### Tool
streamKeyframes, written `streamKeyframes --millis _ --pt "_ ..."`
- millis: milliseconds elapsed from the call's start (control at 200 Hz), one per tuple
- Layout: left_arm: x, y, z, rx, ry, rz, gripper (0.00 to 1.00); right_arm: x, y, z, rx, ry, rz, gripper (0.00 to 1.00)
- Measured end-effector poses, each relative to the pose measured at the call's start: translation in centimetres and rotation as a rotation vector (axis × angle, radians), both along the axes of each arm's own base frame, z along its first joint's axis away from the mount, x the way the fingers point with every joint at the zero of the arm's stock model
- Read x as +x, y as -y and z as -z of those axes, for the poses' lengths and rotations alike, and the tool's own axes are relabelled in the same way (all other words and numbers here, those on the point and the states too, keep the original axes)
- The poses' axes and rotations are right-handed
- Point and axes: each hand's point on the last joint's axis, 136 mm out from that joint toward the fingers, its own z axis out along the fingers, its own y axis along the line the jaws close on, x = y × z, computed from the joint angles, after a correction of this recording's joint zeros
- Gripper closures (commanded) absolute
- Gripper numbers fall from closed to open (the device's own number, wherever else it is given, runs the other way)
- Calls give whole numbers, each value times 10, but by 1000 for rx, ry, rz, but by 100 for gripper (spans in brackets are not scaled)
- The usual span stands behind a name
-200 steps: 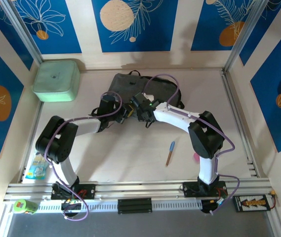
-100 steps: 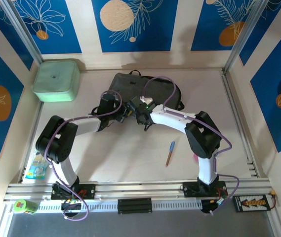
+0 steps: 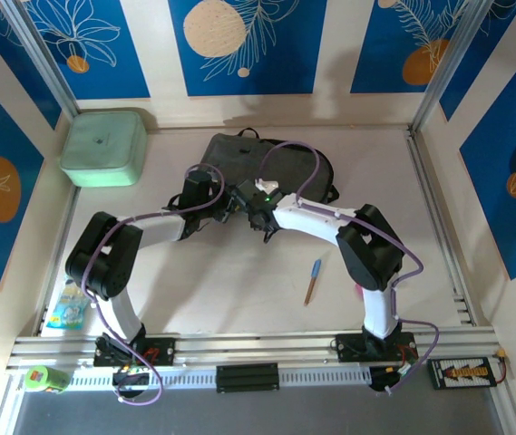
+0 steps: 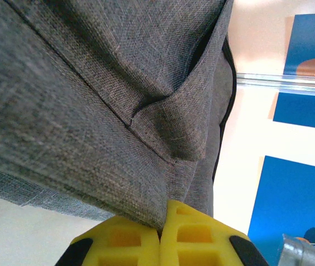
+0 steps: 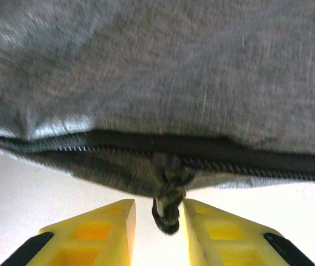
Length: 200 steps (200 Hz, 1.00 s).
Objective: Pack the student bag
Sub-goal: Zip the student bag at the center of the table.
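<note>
Overhead, the student bag [image 3: 230, 154], a soft dark grey fabric backpack with black straps, lies on the pale table [image 3: 239, 281] toward the back wall, just right of a mint-green rounded square box [image 3: 103, 147] in the far left corner. Both arms reach in to the bag's near edge, the left gripper [image 3: 228, 210] and the right gripper [image 3: 250, 210] close beside each other there. A slim blue pen [image 3: 313, 281] lies on the table nearer the arm bases, well apart from the bag. A small blue-and-green printed packet [image 3: 67, 306] sits by the left wall, its print too small to read. At the left wrist, the yellow fingers [image 4: 118, 244] are pressed together with no gap, nipping a folded edge of the grey woven fabric, which hangs in creases above them. Blue wall panels [image 4: 290, 210] show to the right. At the right wrist, the bag's black zip [image 5: 246, 155] runs across the grey cloth just above the table. A short dark knotted pull cord [image 5: 167, 219] hangs from it between the two yellow fingers [image 5: 107, 221], which stand slightly apart, with a gap left of the cord, so they do not clamp it.
</note>
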Motion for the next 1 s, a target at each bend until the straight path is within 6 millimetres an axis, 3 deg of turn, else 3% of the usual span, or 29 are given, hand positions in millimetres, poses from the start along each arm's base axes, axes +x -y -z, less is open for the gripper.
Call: streamKeyframes --millis 260,410,580,760,885,1000 --pt "1 -2 0 0 0 -4 100 9 5 -6 -11 35 16 97" --pt "4 -8 0 -6 -3 -4 100 -3 22 0 -14 38 32 97" --pt "9 -21 3 5 -1 -7 100 -16 65 1 -25 29 97 97" --pt "10 -32 9 40 -3 -7 100 -14 106 8 7 4 171 99" --pt "10 -33 11 56 4 7 100 -11 116 12 65 -12 156 100" --pt "13 -34 15 78 1 19 100 -12 111 9 132 -13 77 100"
